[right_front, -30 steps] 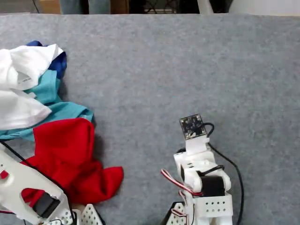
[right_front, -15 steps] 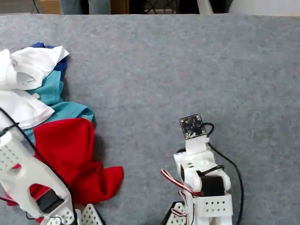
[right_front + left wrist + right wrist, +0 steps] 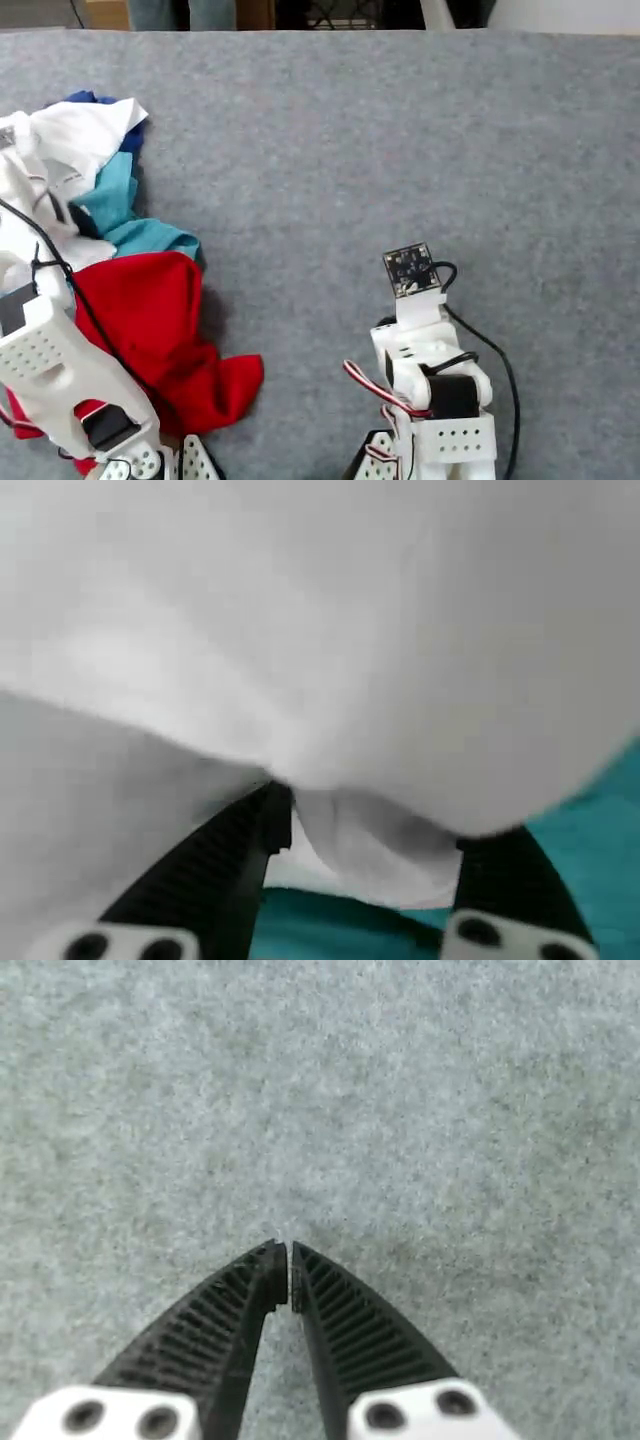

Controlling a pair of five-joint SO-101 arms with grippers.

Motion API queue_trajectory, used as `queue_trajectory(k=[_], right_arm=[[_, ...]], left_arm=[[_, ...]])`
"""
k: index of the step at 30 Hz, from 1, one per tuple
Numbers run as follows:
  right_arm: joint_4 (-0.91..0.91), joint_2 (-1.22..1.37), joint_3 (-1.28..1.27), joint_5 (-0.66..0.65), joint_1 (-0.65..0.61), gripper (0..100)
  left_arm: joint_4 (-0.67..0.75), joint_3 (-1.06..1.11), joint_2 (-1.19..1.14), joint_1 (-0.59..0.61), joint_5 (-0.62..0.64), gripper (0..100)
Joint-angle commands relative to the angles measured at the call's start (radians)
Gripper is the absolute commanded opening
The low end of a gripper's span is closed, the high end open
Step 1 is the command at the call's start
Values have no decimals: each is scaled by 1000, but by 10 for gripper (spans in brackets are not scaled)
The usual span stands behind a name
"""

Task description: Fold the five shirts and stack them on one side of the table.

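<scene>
Shirt heap (image 3: 150, 310) at the bench's (image 3: 400, 130) left edge
Left arm (image 3: 60, 380) over it, seemingly touching; right arm (image 3: 430, 370) apart, near edge.

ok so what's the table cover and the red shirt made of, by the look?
Table cover: grey felt or low-pile carpet, matte; the right wrist view shows a fuzzy, speckled nap. Red shirt: soft knit cloth, likely cotton jersey, matte; it slumps in loose rounded folds. Exact fibre can't be told.

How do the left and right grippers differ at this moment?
The left gripper stands open, the right gripper shut. The left has folds of the crumpled white shirt between its fingers; the right is over the bare grey felt table, holding nothing. Both have black fingers.
</scene>
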State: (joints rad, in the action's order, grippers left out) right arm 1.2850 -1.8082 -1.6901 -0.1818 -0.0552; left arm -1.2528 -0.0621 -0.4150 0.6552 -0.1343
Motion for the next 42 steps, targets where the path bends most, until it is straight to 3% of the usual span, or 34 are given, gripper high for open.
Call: queue_trajectory(k=[1, 2, 5, 8, 14, 17, 20, 25, 29, 32, 37, 42], right_arm=[[-2, -67, 5, 6, 9, 15], [-2, -67, 5, 6, 9, 15], [-2, -67, 5, 8, 9, 15], [-2, -67, 5, 8, 9, 15], [-2, -67, 5, 8, 9, 15], [-2, -67, 5, 8, 9, 15], [-8, -74, 5, 2, 9, 15], [-74, -70, 7, -41, 46, 15], [-72, -76, 27, -189, 77, 18], [-107, -68, 116, -244, 20, 18], [-81, -45, 294, -229, -68, 20], [-54, 150, 395, -259, -118, 103]], left_arm=[[209, 91, 48, 13, -14, 84], [253, 93, 48, 19, -15, 20], [368, 91, 52, 53, -8, 70], [466, 45, 58, 93, -8, 23], [465, -242, 58, 199, 6, 29], [462, -334, 58, 240, 94, 29], [356, -394, 58, 259, 126, 48], [-9, -567, 58, 259, 129, 262], [-259, -734, 58, 254, 126, 263], [-489, -866, 58, 257, 132, 263], [-508, -851, 81, 372, 129, 264], [-508, -615, 180, 450, 41, 263]])
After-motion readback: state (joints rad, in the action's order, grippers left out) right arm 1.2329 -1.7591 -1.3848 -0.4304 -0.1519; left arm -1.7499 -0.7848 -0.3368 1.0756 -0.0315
